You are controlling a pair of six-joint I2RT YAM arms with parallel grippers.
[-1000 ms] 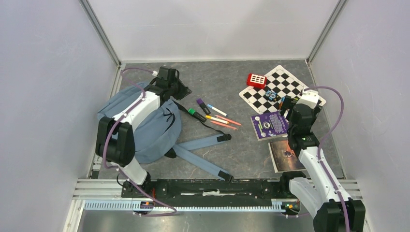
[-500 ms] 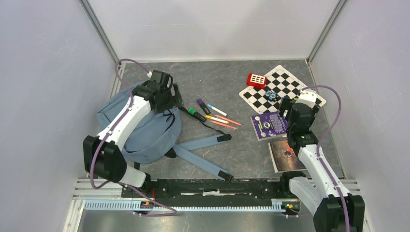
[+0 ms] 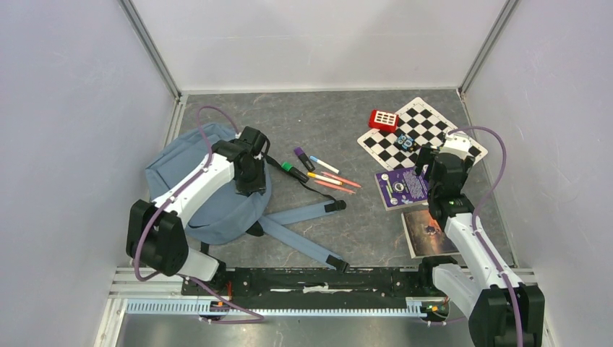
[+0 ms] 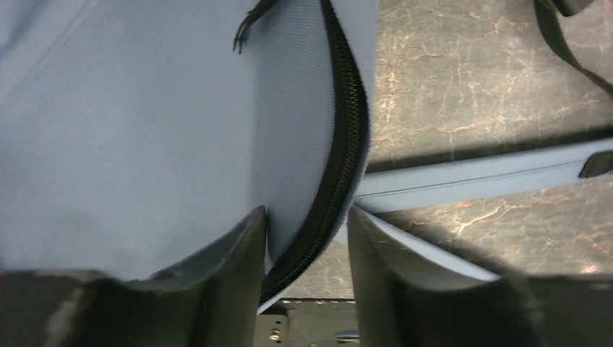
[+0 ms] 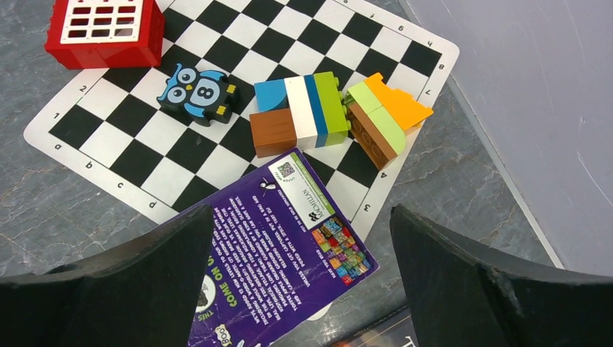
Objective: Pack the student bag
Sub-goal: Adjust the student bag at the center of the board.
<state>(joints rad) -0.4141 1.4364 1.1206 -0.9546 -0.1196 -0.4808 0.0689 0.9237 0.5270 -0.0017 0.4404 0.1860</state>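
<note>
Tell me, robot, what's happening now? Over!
Left tool open, straddling backpack zipper edge. Right tool open over purple book. Markers not yet packed; nothing in the way.

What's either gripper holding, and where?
Nothing clamped: left gripper open astride the student bag at its zipper edge; right gripper open above the purple book.

A robot lab: plain white walls (image 3: 72, 108) box in a grey counter (image 3: 325, 123), with a metal rail (image 3: 289, 307) along its near edge.
</note>
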